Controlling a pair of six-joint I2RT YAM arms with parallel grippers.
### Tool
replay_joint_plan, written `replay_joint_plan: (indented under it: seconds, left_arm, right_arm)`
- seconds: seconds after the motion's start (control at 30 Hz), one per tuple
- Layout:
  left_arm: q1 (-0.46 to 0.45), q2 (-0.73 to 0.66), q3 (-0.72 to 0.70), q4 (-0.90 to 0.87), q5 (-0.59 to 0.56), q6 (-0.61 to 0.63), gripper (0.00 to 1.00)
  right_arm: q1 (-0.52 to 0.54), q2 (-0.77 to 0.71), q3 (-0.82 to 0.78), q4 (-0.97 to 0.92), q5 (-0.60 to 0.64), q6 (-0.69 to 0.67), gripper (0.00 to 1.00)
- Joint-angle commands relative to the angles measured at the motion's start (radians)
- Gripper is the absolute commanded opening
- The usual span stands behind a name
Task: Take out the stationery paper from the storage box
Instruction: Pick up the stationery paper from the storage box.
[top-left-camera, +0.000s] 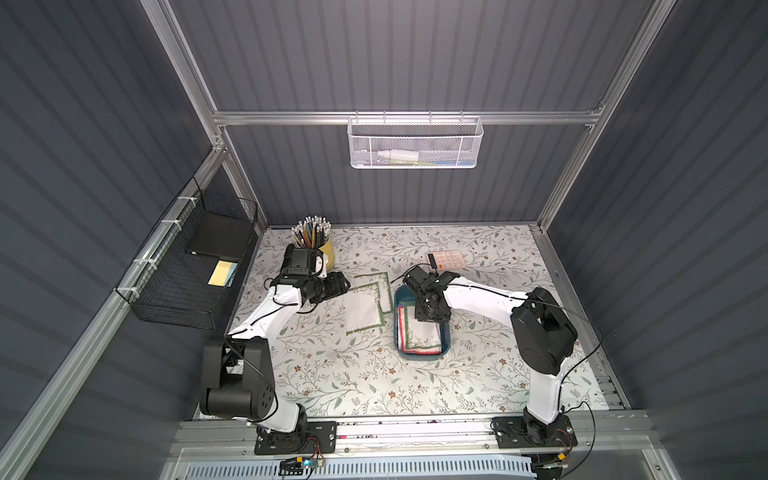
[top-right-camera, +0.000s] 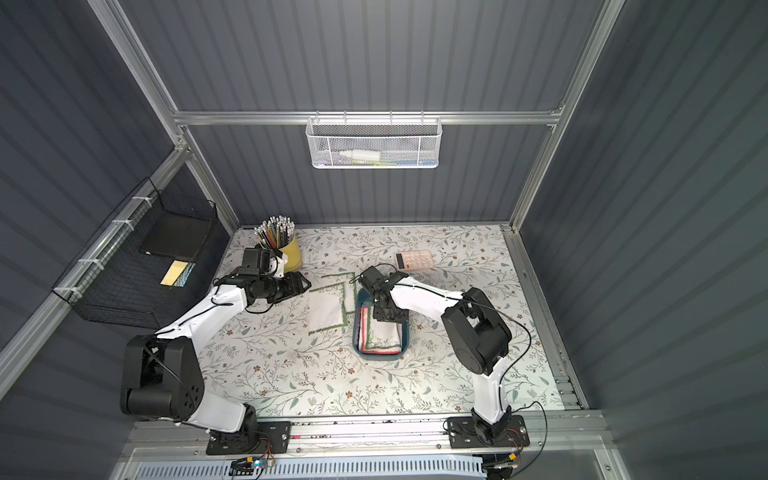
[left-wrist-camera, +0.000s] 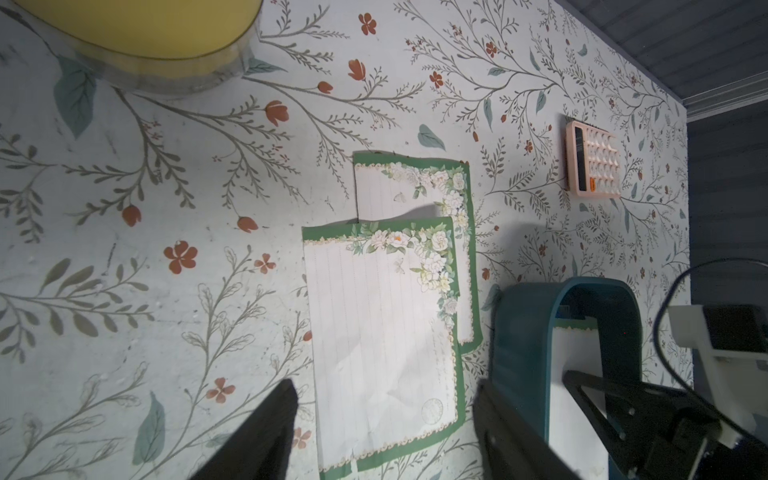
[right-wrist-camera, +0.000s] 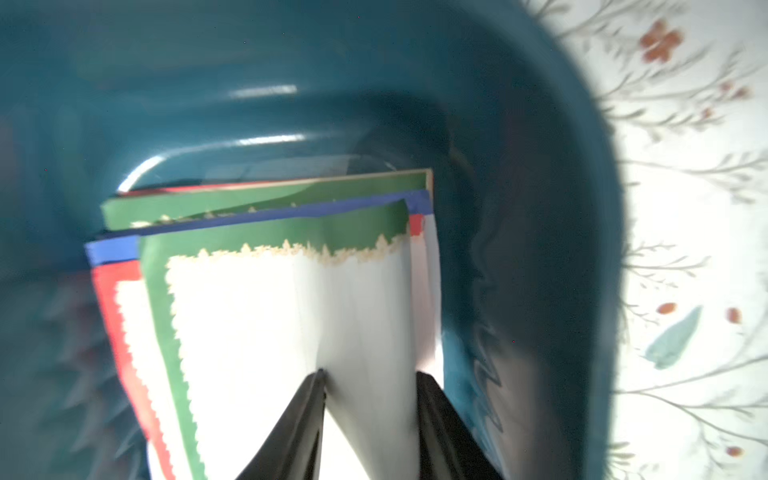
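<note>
Several thin bordered letter sheets (right-wrist-camera: 266, 195) lie in the shallow teal plastic box (right-wrist-camera: 291, 62); right gripper (right-wrist-camera: 370, 374), jaws part-spread, buckles the top green-edged sheet (right-wrist-camera: 249, 316): advise pinching that fold alone, then lifting slowly.

— What colour is the storage box (left-wrist-camera: 523, 353) showing?
— It is showing a dark teal-blue. The stationery paper (right-wrist-camera: 291, 311) inside is showing white with green, red and blue borders, and the green is meeting the white in a cream scallop.
— And the loose sheets (left-wrist-camera: 382, 332)?
— They are showing green borders, white flowers and faint lines. The table (top-left-camera: 415, 386) is showing pale, with grey-green sprigs and rust-red blossoms. The calculator (left-wrist-camera: 592, 162) is looking pink, the cup (left-wrist-camera: 145, 29) yellow.
</note>
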Motion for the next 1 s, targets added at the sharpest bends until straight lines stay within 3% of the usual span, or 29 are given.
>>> replay_joint_plan:
  seconds: [0.0,0.27,0.47,0.7,0.97]
  left_arm:
    - [-0.001,0.011,-0.005,0.017,0.023,-0.012,0.69]
    - [-0.001,0.02,-0.014,0.033,0.044,-0.022,0.67]
    - [-0.001,0.014,-0.008,0.039,0.068,-0.024,0.66]
    - [-0.002,0.008,-0.013,0.048,0.111,-0.029,0.67]
    - [-0.001,-0.011,-0.033,0.11,0.247,-0.052,0.67]
  right_arm:
    - [0.002,-0.042,0.034,-0.038,0.041,-0.011,0.39]
    - [0.002,-0.049,0.039,-0.048,0.058,-0.026,0.37]
    - [0.002,-0.072,0.034,-0.028,0.062,-0.032,0.28]
    - [0.0,-0.13,0.037,-0.027,0.079,-0.038,0.28]
    - [-0.005,-0.257,0.029,0.034,0.083,-0.046,0.25]
